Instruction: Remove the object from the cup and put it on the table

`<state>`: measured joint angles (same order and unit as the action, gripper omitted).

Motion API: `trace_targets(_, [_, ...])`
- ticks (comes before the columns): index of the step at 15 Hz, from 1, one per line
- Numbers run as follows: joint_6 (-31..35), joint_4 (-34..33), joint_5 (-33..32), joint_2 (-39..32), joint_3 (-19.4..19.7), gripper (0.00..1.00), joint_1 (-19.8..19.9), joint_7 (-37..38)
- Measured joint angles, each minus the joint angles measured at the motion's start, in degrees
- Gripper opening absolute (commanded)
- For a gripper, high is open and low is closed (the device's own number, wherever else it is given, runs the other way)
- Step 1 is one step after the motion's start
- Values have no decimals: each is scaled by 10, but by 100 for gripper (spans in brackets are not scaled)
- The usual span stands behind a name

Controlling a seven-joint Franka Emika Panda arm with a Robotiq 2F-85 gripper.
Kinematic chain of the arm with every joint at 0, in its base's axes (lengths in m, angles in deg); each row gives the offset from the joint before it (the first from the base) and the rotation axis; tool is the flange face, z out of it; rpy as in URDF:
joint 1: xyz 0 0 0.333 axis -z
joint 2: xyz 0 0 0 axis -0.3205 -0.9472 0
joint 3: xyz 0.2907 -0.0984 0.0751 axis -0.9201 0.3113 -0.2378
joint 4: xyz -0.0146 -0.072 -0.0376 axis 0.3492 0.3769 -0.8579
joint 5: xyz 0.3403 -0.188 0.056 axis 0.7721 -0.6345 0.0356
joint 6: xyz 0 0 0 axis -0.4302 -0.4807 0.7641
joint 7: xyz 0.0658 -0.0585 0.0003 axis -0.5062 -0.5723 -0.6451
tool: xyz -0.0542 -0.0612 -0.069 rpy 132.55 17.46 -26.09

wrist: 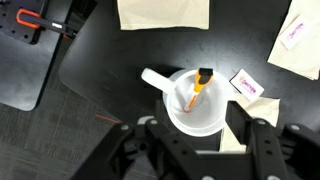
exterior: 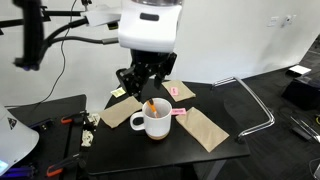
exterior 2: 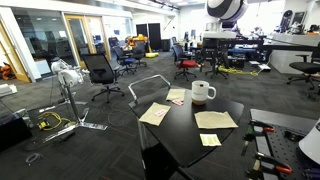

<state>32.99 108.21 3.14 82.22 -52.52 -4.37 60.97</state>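
Stick (wrist: 196,90) leans tilted inside cup (wrist: 172,108), upper end on the rim, right below me & centred betw. my jaws. My gripper (wrist: 197,126) hangs over the cup w/ jaws part open, holding nothing. Step in hand looks like the approach for the grab, nothing lifted yet. Next move prob. calls for dropping straight down, closing on stick's upper end w/o bumping the rim, then lifting clear & setting it on bare table (wrist: 110,60) off to one side of the jaws.
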Motion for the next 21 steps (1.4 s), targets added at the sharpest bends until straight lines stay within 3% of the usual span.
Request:
trace_targets(11, [21, -30, 1, -75, 1, 47, -3, 0])
trace_targets(21, [22, -46, 2, -105, 1, 49, -23, 0])
